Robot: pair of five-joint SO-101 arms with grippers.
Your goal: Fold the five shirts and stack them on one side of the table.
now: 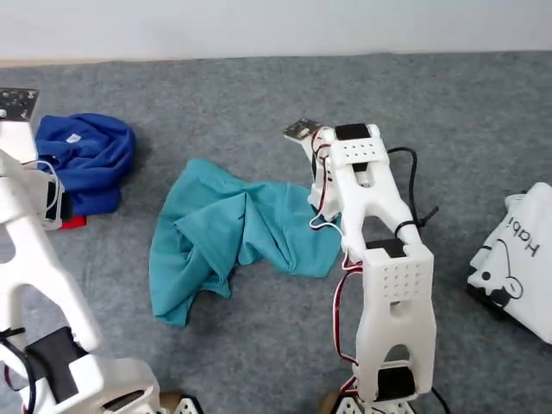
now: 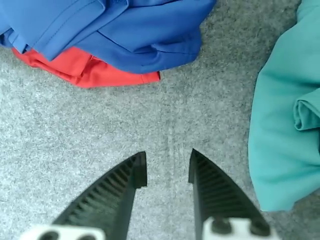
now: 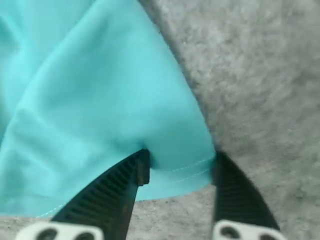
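A corner of the teal shirt (image 3: 100, 100) is being straddled by the right gripper (image 3: 180, 167), whose ribbed black fingers (image 3: 115, 195) are being held apart. Its stitched hem is being framed between them, and the cloth is being borne by the grey felt table (image 3: 260, 75).

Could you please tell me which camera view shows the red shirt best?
The left wrist view: the red shirt lies plainly under the blue shirt. The high view gives just a red sliver of it.

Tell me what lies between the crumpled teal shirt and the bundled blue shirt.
Only bare grey carpeted tabletop separates teal shirt from blue shirt, per the left wrist view.
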